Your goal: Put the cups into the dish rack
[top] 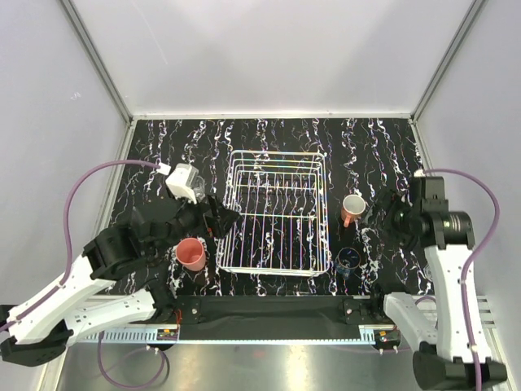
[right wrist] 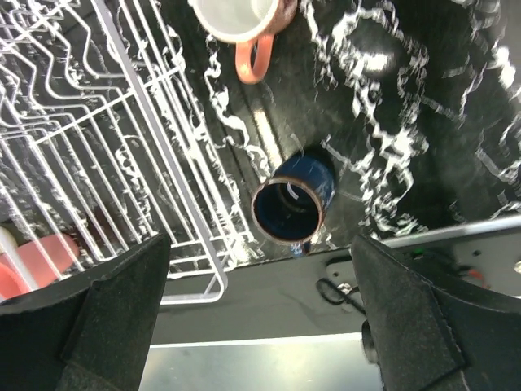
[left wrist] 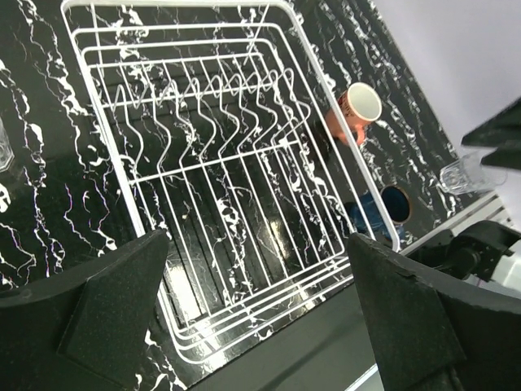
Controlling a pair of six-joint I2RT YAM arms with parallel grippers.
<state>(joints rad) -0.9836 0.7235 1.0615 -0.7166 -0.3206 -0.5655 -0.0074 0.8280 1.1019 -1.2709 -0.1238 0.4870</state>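
The white wire dish rack (top: pixel 277 213) stands mid-table with nothing in it; it also shows in the left wrist view (left wrist: pixel 203 163) and the right wrist view (right wrist: pixel 122 122). My left gripper (top: pixel 221 218) (left wrist: pixel 260 326) is open and empty over the middle of the rack's left side. The pink tumbler (top: pixel 191 254) stands left of the rack. The orange mug (top: pixel 352 208) (right wrist: pixel 244 24) and the dark blue cup (top: pixel 350 259) (right wrist: pixel 291 204) sit right of the rack. My right gripper (top: pixel 381 210) (right wrist: pixel 264 318) is open and empty, above and beside the blue cup. One clear glass (left wrist: pixel 464 173) stands further right, another (left wrist: pixel 3 142) far left. The cream cup is out of view.
The black marbled table top (top: pixel 179 147) is walled by white panels at the back and sides. A black strip and metal rail (top: pixel 269 309) run along the near edge by the arm bases. A purple cable (top: pixel 98 175) loops over the left side.
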